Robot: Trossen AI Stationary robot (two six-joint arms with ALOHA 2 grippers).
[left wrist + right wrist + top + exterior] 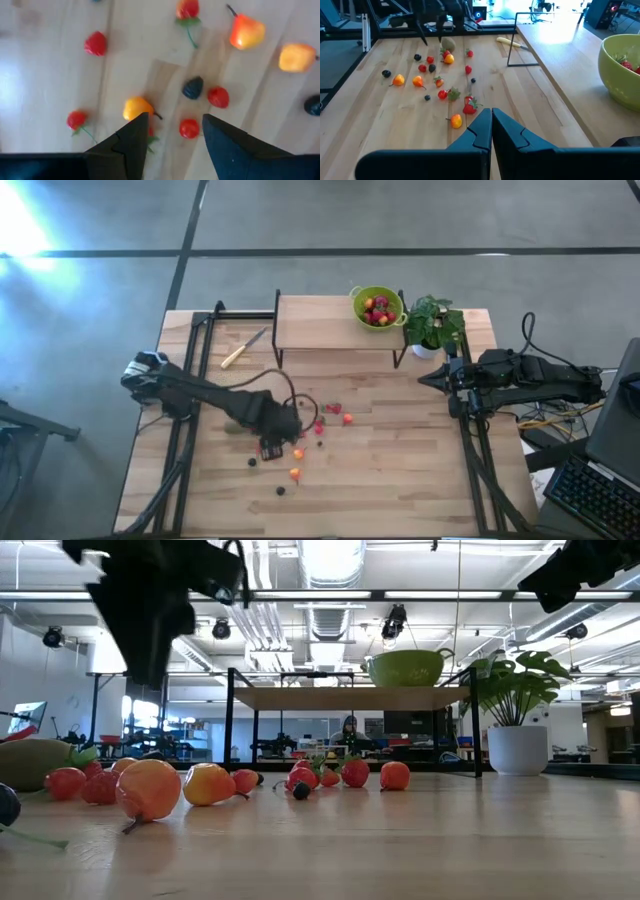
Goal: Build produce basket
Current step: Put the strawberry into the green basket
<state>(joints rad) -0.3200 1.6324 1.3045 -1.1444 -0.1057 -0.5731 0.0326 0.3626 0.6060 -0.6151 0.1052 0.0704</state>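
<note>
many small fruits (pixel 322 423) lie scattered over the middle of the worktop (pixel 400 470), red, orange and dark purple ones, with the kiwi-like fruit (pixel 448 43) just beside the left arm. the produce basket (pixel 377 307) sits on the raised shelf (pixel 310 320) in the upper middle of the high view, already holding some red pieces, next to the potted plant (pixel 434 326). a yellow-handled knife (pixel 243 349) lies toward the upper left of the worktop, well apart from the fruit.

the left claw (pixel 172 135) hangs over the scatter left of centre, its fingers apart and holding nothing. in its wrist view a small red berry (pixel 189 128) lies between the fingertips, an orange fruit (pixel 137 108) just beside one finger, and a dark berry (pixel 193 87) and another red one (pixel 218 96) close by. the right claw (pixel 491 122) waits at the right edge of the worktop near the plant, fingers pressed together and empty.

the step in hand looks like picking the next berry. to do it well, the claw should centre on one fruit only, probably the red berry in the gap, and come straight down so the fingers straddle it without nudging the orange fruit. these round pieces will likely roll if clipped, so a slow close low on the berry seems wise, then a clear lift before heading to the basket.
</note>
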